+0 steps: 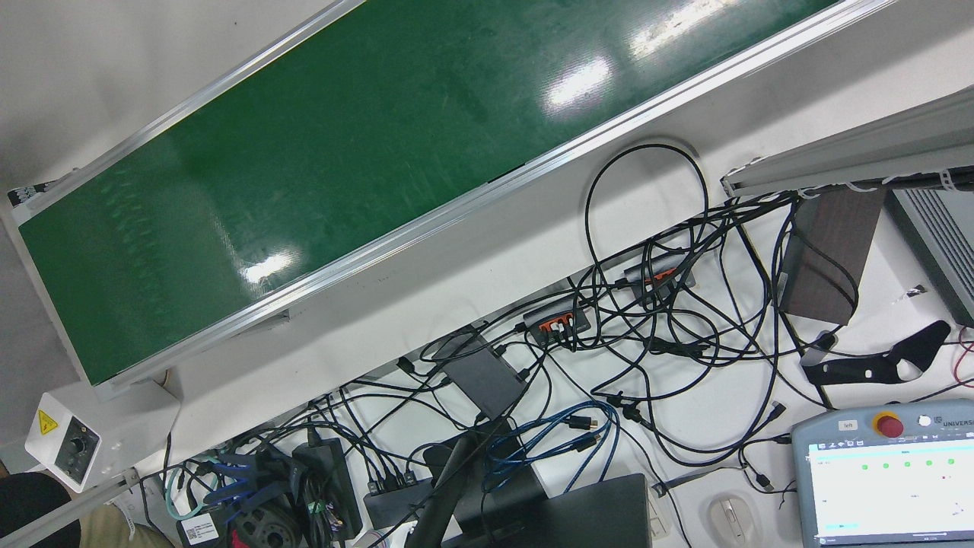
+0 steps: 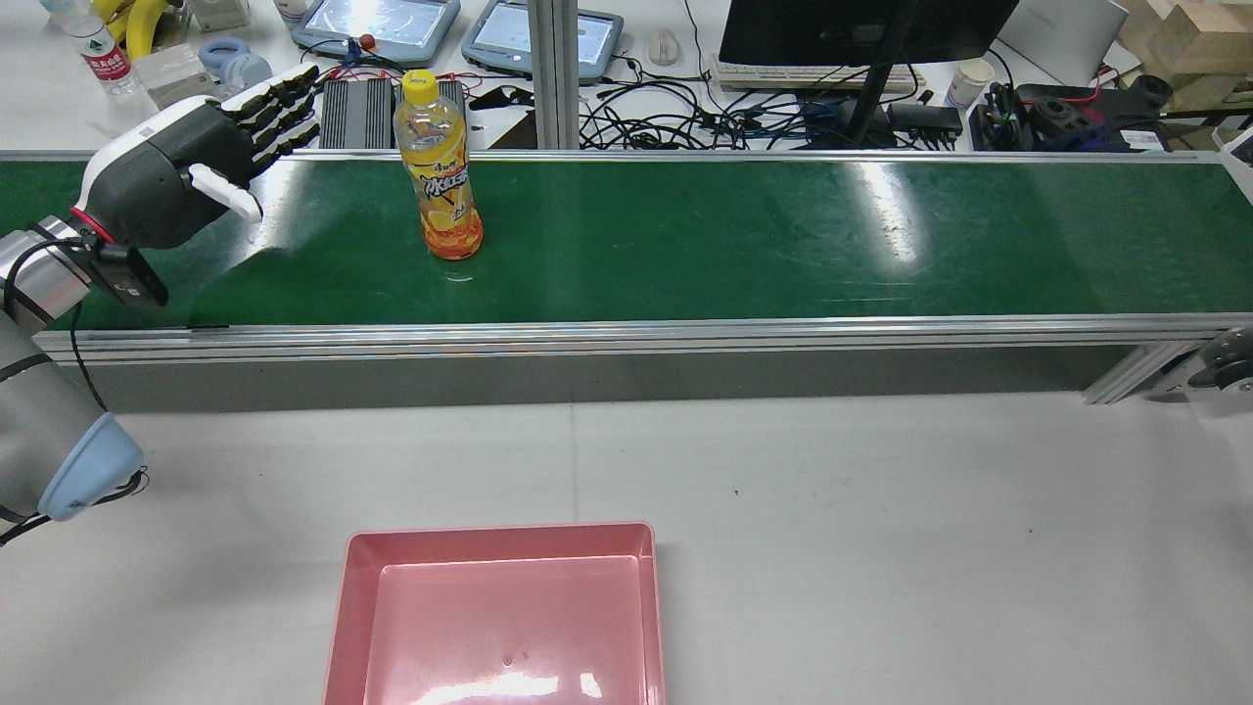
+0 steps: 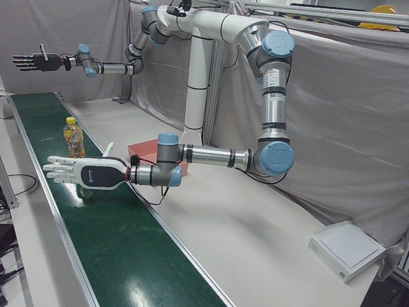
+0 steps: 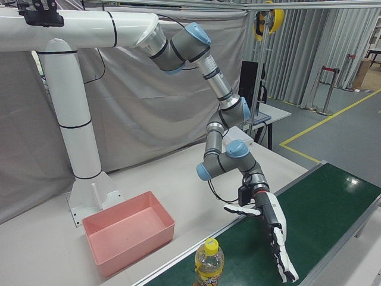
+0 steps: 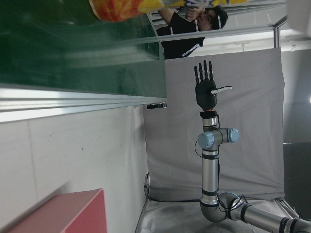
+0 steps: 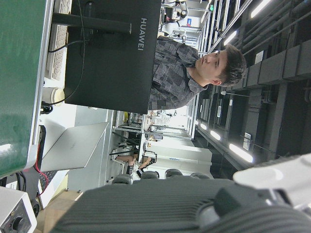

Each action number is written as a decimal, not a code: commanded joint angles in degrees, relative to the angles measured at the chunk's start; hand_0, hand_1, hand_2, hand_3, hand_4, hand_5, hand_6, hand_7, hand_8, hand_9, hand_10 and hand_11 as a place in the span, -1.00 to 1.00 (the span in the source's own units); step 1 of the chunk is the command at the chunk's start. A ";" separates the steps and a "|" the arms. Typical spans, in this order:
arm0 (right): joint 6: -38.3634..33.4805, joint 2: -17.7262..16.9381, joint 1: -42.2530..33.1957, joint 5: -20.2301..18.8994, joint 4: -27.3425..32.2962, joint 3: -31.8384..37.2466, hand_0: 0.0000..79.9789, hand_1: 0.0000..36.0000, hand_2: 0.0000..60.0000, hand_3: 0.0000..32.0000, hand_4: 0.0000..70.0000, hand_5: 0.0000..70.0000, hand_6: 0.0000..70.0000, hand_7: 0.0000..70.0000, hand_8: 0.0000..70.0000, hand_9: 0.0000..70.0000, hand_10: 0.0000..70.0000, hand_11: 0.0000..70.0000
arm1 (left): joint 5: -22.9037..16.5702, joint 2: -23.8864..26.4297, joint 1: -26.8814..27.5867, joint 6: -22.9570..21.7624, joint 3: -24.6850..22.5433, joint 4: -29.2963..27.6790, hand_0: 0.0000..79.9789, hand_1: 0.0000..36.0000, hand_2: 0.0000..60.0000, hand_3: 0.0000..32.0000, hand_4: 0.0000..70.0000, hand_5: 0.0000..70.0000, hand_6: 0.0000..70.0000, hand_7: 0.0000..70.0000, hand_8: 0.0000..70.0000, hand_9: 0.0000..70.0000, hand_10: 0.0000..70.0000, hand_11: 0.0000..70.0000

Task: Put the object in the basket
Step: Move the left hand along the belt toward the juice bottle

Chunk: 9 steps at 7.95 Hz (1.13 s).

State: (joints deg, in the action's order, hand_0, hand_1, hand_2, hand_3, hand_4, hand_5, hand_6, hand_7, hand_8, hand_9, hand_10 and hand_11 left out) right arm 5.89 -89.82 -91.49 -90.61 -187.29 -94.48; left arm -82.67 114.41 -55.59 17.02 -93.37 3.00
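— Orange-tinted drink bottle (image 2: 438, 169): clear plastic, yellow cap, yellow-and-orange label, standing upright on the glossy green conveyor belt (image 2: 685, 235). Condition?

— Untouched. It stands alone, well apart from both hands.

— Left hand (image 2: 196, 157)?

— Dark shell with pale panels, red ring at the wrist. Fingers (image 2: 284, 103) stretched out straight and spread, holding nothing, hovering over the belt with the palm side-on to the bottle. The left-front view shows the same flat, released pose.

— Right hand (image 3: 35, 61)?

— Black, raised high in the air far down the line, fingers extended and empty. It is small in that view, so the spread is probably wide, but fine detail is lost.

— Basket (image 2: 499, 617)?

— Pink plastic, rectangular, rounded corners, smooth shiny floor, nothing visible inside. It sits on the white desk (image 2: 881, 509), on the robot's side of the belt.

— Belt frame?

— Brushed aluminium rails (image 2: 626, 333) run along both long edges.
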 commanded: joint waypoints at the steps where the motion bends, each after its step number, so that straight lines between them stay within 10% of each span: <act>1: 0.00 0.00 0.00 0.00 0.00 0.00 -1.00 -1.00 -1.00 -1.00 -1.00 -1.00 -1.00 -1.00 -1.00 -1.00 -1.00 -1.00 | 1.54 1.69 0.04 0.12 0.03 0.25 0.42 -0.85 -1.00 -0.89 -0.78 -0.86 -1.00 -1.00 -1.00 -1.00 -0.93 -0.85; 9: 0.00 0.00 0.00 0.00 0.00 0.00 -1.00 -1.00 -1.00 -1.00 -1.00 -1.00 -1.00 -1.00 -1.00 -1.00 -1.00 -1.00 | 3.57 2.92 3.03 2.93 0.21 1.83 0.42 -0.85 -1.00 -1.00 -0.75 -0.79 -1.00 -1.00 -1.00 -1.00 -0.92 -0.84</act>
State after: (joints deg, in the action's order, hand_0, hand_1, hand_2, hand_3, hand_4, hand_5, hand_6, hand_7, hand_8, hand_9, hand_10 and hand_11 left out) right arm 5.89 -89.82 -91.49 -90.62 -187.29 -94.48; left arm -79.11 116.90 -52.91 19.94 -93.21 4.74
